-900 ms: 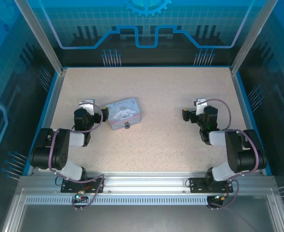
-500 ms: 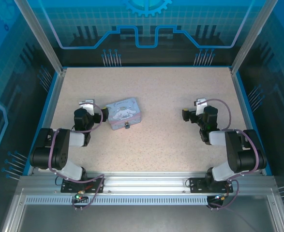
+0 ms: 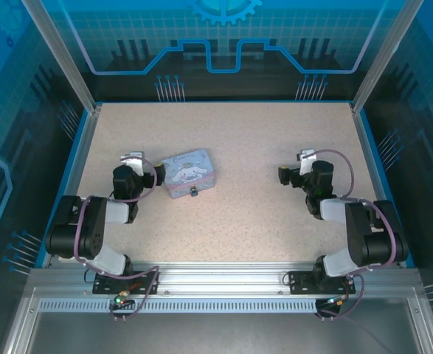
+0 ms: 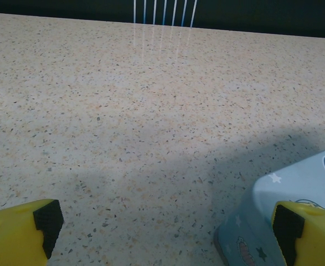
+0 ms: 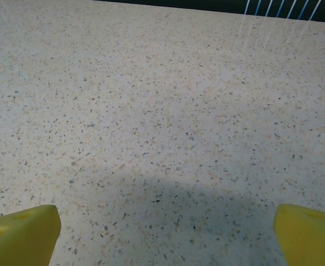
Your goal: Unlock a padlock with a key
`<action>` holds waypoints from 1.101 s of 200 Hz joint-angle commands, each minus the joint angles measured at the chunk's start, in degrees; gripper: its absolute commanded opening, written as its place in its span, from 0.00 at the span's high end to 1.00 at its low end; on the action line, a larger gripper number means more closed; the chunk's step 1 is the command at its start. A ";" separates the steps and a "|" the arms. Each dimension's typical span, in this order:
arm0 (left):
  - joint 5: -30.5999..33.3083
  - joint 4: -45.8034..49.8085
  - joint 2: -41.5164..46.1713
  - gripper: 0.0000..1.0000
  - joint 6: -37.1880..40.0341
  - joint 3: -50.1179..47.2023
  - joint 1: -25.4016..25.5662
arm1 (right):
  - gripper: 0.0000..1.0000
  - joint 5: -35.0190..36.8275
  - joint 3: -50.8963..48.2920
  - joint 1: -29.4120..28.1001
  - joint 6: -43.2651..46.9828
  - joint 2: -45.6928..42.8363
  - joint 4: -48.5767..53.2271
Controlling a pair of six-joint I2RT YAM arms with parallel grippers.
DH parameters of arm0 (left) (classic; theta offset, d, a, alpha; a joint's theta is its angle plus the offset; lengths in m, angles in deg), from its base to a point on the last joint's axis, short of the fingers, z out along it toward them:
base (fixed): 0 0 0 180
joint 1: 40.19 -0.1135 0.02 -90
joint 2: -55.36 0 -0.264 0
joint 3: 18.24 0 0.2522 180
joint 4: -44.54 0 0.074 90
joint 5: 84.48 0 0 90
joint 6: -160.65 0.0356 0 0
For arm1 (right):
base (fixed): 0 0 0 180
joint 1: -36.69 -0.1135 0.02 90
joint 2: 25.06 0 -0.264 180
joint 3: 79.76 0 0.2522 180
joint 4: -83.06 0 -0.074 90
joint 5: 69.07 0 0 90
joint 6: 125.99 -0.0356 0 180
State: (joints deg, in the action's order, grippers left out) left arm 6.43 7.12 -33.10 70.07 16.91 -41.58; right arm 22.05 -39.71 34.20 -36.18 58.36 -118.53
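— Where is the padlock (image 3: 194, 192) placed?

— On the speckled bench (image 3: 260, 140), at the near long side of the pastel cartoon tin (image 3: 189, 170). It is touching the tin about midway along that side.

— Which arm is better placed for it?

— The left one, it is judged. The left gripper (image 3: 132, 158) is set just beside the tin's left end, so the padlock lies to its right and slightly nearer the bases. The right gripper (image 3: 305, 158) is well apart from it, across bare bench.

— How are the grippers held?

— Both are spread wide, and nothing is grasped. In the left wrist view the tin's corner is seen just beside the right-hand yellow finger (image 4: 306, 235).

— And the axis to be reckoned with?

— The tin's long axis runs left to right, with the right end turned slightly away. The padlock's own axis is too small to be told. A reach to the right along the tin's near side is what would be called for.
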 commanded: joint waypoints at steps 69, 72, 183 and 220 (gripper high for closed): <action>12.40 27.47 18.99 0.01 -10.01 7.90 -0.28 | 0.00 -2.33 25.14 4.43 -25.70 -13.92 50.52; 12.00 30.06 19.44 0.01 -10.98 9.31 -0.28 | 0.00 -2.66 26.06 4.48 -25.62 -13.88 51.98; 2.34 66.79 15.14 0.01 -29.31 30.38 20.42 | 0.14 -5.83 24.43 15.95 -32.33 -14.22 78.52; 3.45 66.12 13.18 0.01 -29.01 32.91 25.35 | 0.31 -10.51 18.66 20.01 -35.15 -11.49 73.08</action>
State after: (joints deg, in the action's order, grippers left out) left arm 9.73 72.01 -19.20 42.14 46.02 -18.17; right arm 15.36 -18.56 52.89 -68.83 45.12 -44.24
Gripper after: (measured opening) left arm 0.989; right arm 0.726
